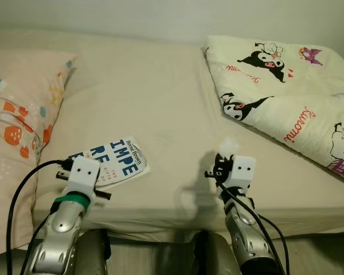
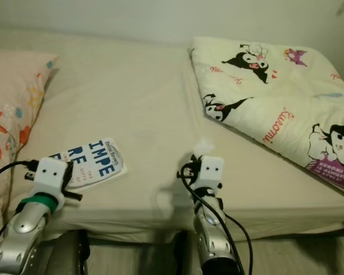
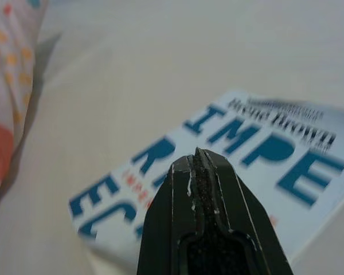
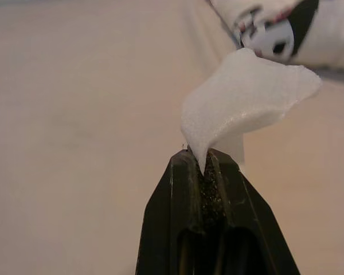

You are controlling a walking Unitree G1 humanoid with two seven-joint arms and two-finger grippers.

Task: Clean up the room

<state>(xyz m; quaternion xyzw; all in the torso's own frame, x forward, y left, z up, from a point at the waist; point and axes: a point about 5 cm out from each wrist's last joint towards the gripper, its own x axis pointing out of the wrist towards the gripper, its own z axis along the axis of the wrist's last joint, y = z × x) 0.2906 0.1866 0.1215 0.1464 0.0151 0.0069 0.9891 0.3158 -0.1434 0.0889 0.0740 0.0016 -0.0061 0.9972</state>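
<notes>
White scrap of tissue is pinched in your right gripper, held just above the bed near its front edge, approx mid-bed, w/ the cartoon-print blanket further right. Left gripper is clenched on nothing, tips hovering over the book, which lies flat by the front edge beside the pillow. Key relation for you: book sits directly ahead of the left gripper, long axis running diagonally away toward the right, so left arm is far nearer. You'd prob need to release those fingers before going for the book's edge.
</notes>
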